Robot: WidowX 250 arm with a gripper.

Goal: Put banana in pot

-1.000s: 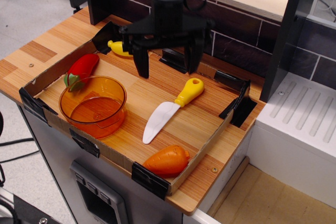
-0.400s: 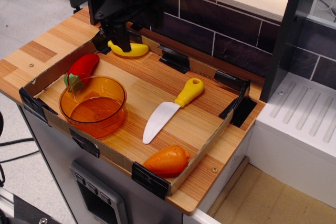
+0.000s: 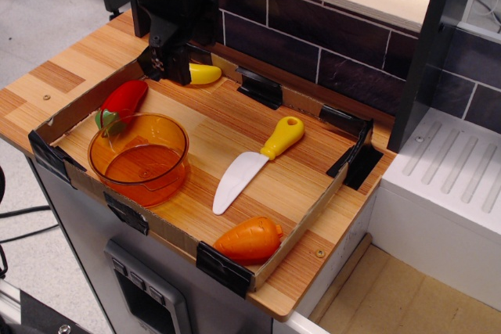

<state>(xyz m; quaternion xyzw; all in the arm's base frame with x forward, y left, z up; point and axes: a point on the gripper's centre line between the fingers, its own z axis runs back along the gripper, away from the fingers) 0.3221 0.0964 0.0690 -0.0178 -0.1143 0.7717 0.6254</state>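
Banana (image 3: 205, 74): glossy yellow curved plastic; it lay directly under my hand (image 3: 174, 64), one end showing to its right.
Pot (image 3: 139, 157): round translucent orange bowl, lipped rim, in front of my hand, apart.
Hand: black, lowered at the desk's (image 3: 266, 185) far corner; I could not tell whether it was spread or pinching.

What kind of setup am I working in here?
Likely a toy kitchen test bench: a wooden counter with a dark tile backsplash, plus plastic play food such as the banana, carrot and knife.
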